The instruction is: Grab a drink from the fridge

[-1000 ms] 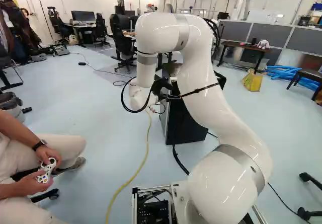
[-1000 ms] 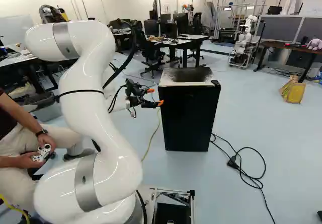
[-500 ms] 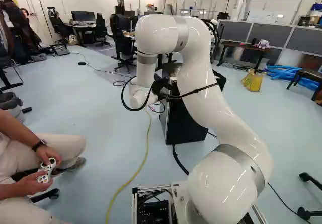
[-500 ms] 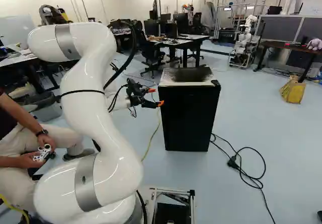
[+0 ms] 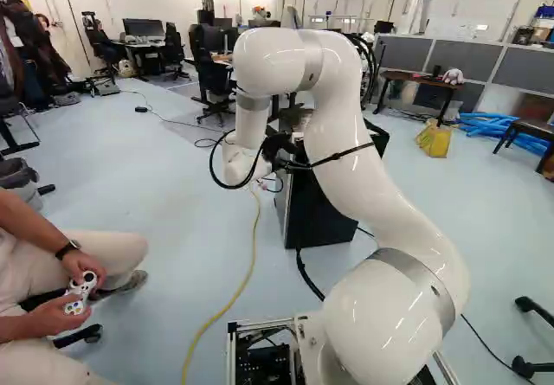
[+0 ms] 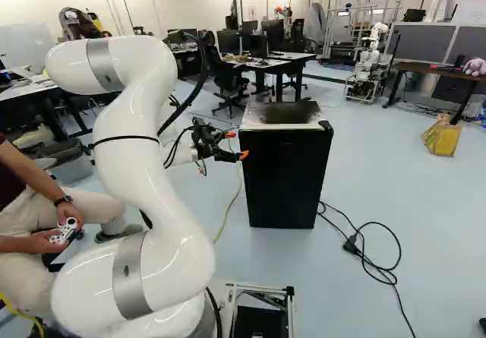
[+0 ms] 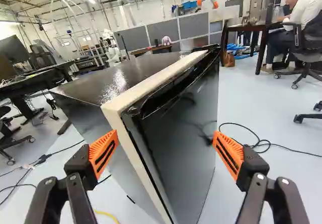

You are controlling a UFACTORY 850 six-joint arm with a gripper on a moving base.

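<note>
The gripper point(image 6: 237, 146) stands open at the left side of the black fridge point(image 6: 285, 175) in the right base view, level with its upper part. In the wrist view the open gripper point(image 7: 166, 152) has its orange pads wide apart, with the fridge point(image 7: 176, 148) ahead and its near corner between them in the picture. The fridge door looks closed, with a pale edge point(image 7: 151, 83) along its top. Whether a finger touches the fridge I cannot tell. No drink shows. In the left base view the arm hides much of the fridge point(image 5: 318, 216).
A seated person with a controller point(image 5: 80, 292) is at the left of the left base view. A yellow cable point(image 5: 252, 264) runs along the floor. Black cables point(image 6: 372, 266) lie right of the fridge in the right base view. Another robot point(image 6: 370, 64) stands behind.
The arm's upper bend and wrist have shifted slightly rightward in the right base view, and the gripper has come a little closer to the fridge. The base and fridge have not moved.
</note>
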